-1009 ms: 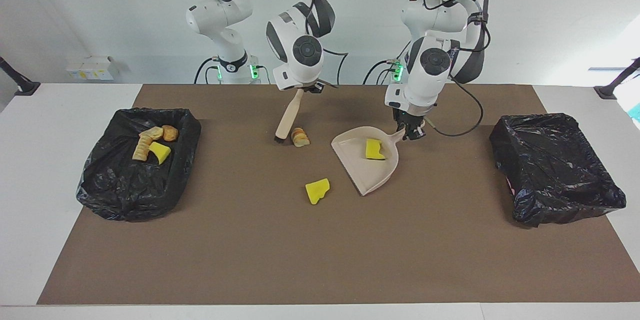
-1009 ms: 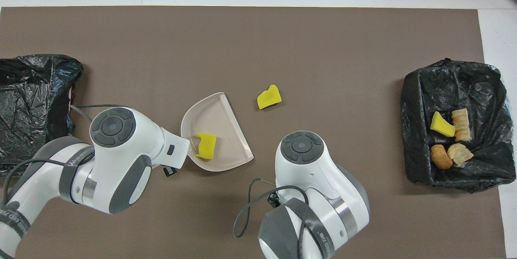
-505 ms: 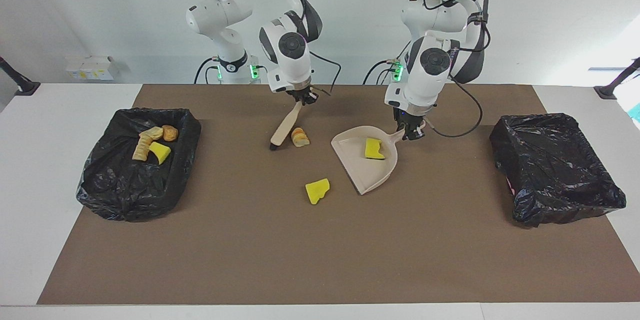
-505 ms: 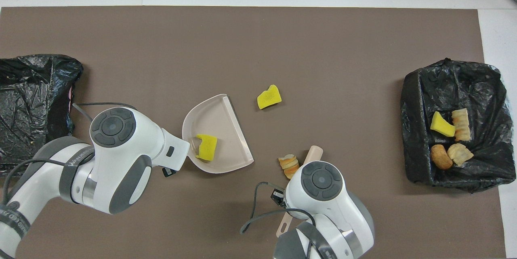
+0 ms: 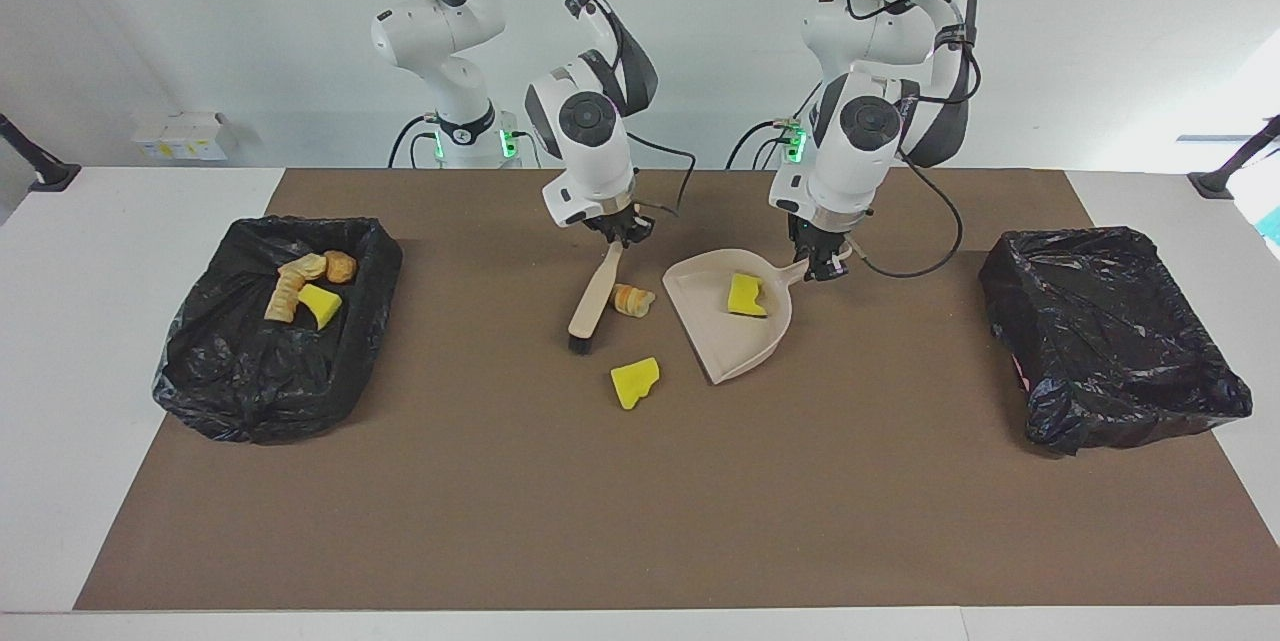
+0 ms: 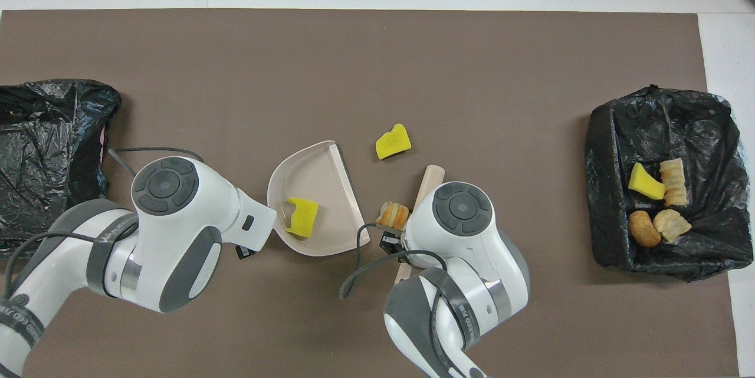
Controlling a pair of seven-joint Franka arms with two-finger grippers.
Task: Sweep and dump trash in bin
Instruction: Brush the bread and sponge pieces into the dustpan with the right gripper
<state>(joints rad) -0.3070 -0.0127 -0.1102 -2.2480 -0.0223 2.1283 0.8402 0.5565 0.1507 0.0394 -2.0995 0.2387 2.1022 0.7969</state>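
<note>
Croissant [image 5: 632, 300] between brush [image 5: 594, 307] and dustpan [image 5: 728, 341] mouth; right end effector [image 5: 618, 232] clamped on brush; left end effector [image 5: 822, 266] clamped on dustpan handle.

The middle of the brown mat [image 5: 640, 521] is crowded: the dustpan [image 5: 735, 331], the brush [image 5: 595, 301] and a croissant piece [image 5: 632, 300] wedged between them leave only a narrow gap — and a yellow sponge chunk [image 5: 635, 382] lies just off the dustpan's mouth. Both arms hang over this cluster. One black-lined bin [image 5: 275, 321] blocks the mat's edge at the right arm's end, another bin [image 5: 1110, 336] the left arm's end. The strip along the mat's edge farthest from the robots lies open — wide passage there.
</note>
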